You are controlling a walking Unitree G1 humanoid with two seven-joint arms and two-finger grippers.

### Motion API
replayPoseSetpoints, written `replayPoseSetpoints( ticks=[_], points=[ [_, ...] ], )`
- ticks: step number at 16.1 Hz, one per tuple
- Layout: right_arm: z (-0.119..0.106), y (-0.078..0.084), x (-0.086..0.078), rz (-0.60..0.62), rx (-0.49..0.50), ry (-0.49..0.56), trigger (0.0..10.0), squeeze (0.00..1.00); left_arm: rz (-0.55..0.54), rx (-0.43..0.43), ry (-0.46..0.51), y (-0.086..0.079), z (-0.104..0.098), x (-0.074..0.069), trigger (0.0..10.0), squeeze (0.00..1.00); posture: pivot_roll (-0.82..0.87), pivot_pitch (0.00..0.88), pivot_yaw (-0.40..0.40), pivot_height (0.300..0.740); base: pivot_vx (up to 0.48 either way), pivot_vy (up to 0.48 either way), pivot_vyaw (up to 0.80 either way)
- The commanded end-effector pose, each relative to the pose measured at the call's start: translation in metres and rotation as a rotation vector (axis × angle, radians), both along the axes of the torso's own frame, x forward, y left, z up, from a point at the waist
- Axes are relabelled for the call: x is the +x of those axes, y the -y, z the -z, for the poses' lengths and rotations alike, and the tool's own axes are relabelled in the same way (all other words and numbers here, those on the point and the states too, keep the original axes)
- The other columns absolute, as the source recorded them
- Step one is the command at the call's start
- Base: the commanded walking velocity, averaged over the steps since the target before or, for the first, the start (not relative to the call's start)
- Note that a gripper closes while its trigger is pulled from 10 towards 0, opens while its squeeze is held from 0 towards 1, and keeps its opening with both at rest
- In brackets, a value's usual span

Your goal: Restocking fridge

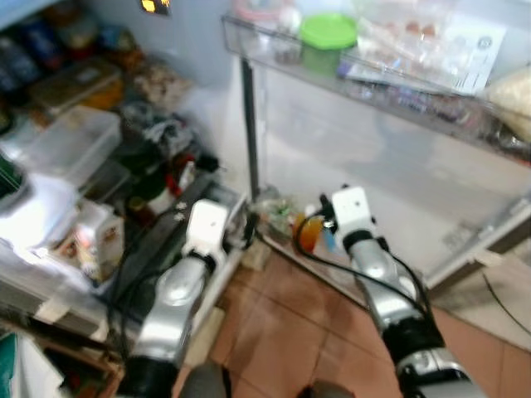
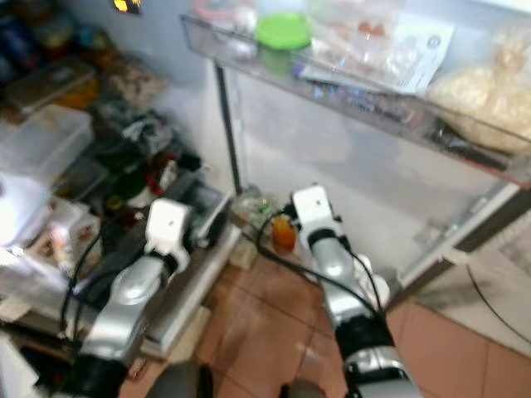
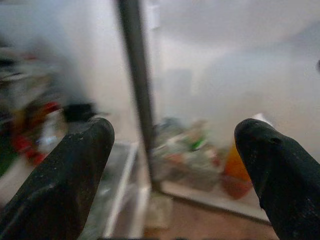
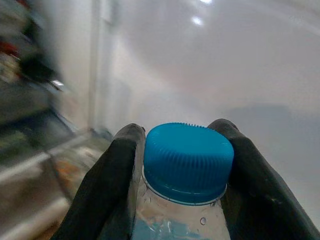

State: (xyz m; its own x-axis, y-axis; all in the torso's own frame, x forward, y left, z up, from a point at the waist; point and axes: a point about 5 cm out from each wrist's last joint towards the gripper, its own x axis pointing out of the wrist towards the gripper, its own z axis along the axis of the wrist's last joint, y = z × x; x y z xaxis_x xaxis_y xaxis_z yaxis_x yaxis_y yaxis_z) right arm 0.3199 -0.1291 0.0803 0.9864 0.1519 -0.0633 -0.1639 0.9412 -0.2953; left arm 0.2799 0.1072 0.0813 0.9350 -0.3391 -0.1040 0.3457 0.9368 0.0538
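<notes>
Right gripper clamped on a bottle with a blue cap, low before the open fridge.
Left gripper spread wide, holding nothing (views blurred). Beyond: door shelf with an orange jar; higher, a clear shelf carrying a green lid.

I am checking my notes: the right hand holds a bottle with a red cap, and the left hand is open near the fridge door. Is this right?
Not quite. The bottle in the right hand has a blue cap, not a red one; the right wrist view shows it. The rest stands: the left hand is open near the fridge door.
</notes>
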Motion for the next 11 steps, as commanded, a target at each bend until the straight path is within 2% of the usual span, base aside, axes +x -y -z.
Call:
replayPoseSetpoints(
  ticks=[1,6,11],
  points=[
    [-0.007,-0.006,0.002,-0.028,0.006,0.033,10.0,0.0,-0.008,-0.001,0.006,-0.001,-0.003,0.001,10.0,0.0,0.12,0.094,0.026,0.74,0.0,0.0,0.0],
    [-0.005,-0.008,0.001,-0.047,0.026,0.018,10.0,0.0,-0.029,0.007,-0.001,-0.003,-0.001,0.0,10.0,0.0,0.12,0.102,0.015,0.74,0.0,0.0,0.0],
    [0.001,-0.021,0.006,-0.079,0.079,-0.022,10.0,0.0,-0.044,0.011,-0.004,-0.005,-0.001,-0.003,10.0,0.0,0.14,0.119,0.004,0.74,0.0,0.0,0.0]
  ],
)
